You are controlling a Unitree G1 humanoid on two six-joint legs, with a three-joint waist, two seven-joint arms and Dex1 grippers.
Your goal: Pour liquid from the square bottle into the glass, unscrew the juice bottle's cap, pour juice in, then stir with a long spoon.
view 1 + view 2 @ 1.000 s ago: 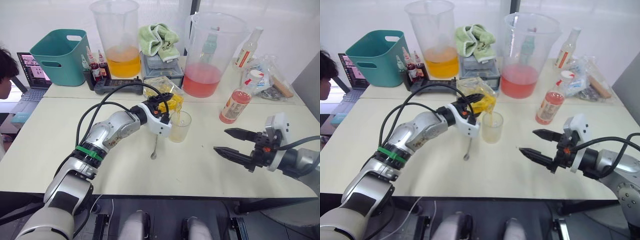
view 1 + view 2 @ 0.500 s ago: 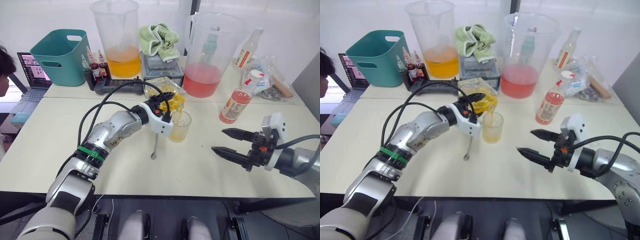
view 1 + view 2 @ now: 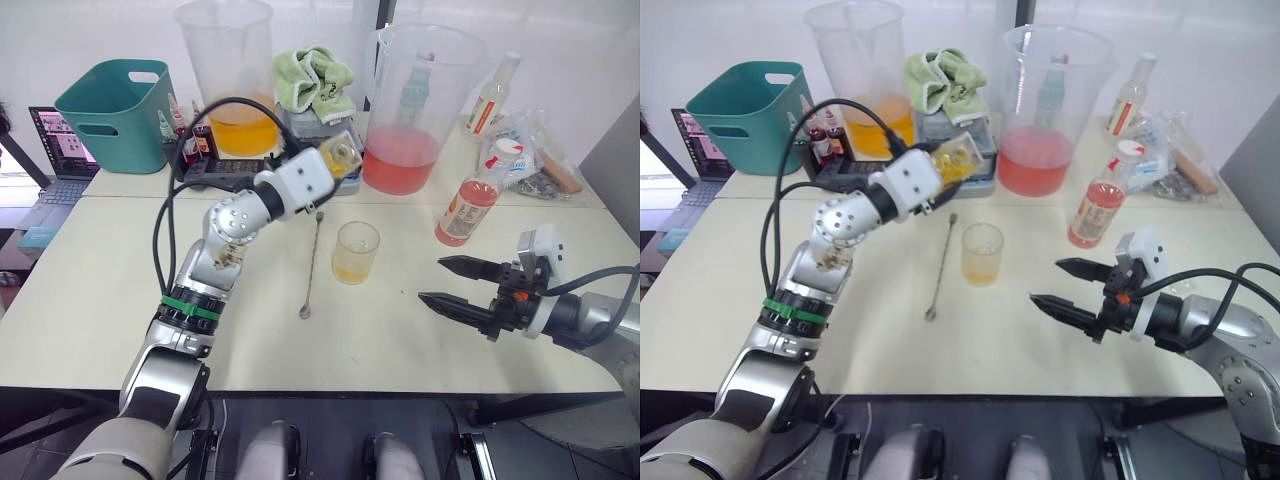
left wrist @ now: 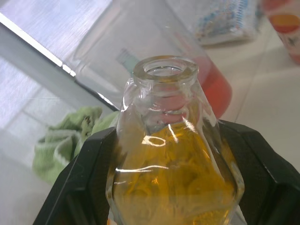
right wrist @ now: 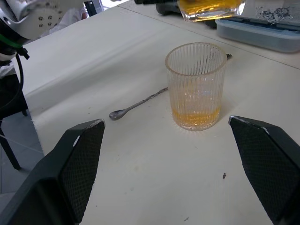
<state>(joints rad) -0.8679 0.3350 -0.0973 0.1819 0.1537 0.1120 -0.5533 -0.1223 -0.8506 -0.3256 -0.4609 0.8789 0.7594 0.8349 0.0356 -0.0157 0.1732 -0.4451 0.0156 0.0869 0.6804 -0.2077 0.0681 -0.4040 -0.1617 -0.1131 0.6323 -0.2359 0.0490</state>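
My left gripper [image 3: 330, 163] is shut on the square bottle [image 3: 343, 155] and holds it raised at the back of the table, behind and to the left of the glass. In the left wrist view the square bottle [image 4: 176, 178] has an open neck and yellow contents, with black fingers [image 4: 82, 187] at its sides. The glass [image 3: 356, 252] stands mid-table with a little yellow liquid at its bottom. The long spoon [image 3: 312, 262] lies flat to its left. The juice bottle [image 3: 466, 205], with its white cap [image 3: 504, 150] on, stands to the right. My right gripper [image 3: 430, 279] hovers open, right of the glass [image 5: 196, 86].
Along the back stand a pitcher of orange liquid [image 3: 232, 75], a pitcher of pink liquid [image 3: 415, 105], a green cloth [image 3: 318, 80], a teal basket [image 3: 115, 110] and small red dropper bottles [image 3: 185, 125]. A pale-liquid bottle [image 3: 490, 95] and a plastic bag [image 3: 540, 150] are back right.
The left gripper has swung the square bottle up and back from over the glass, ending the pour. The right gripper has stayed almost still.
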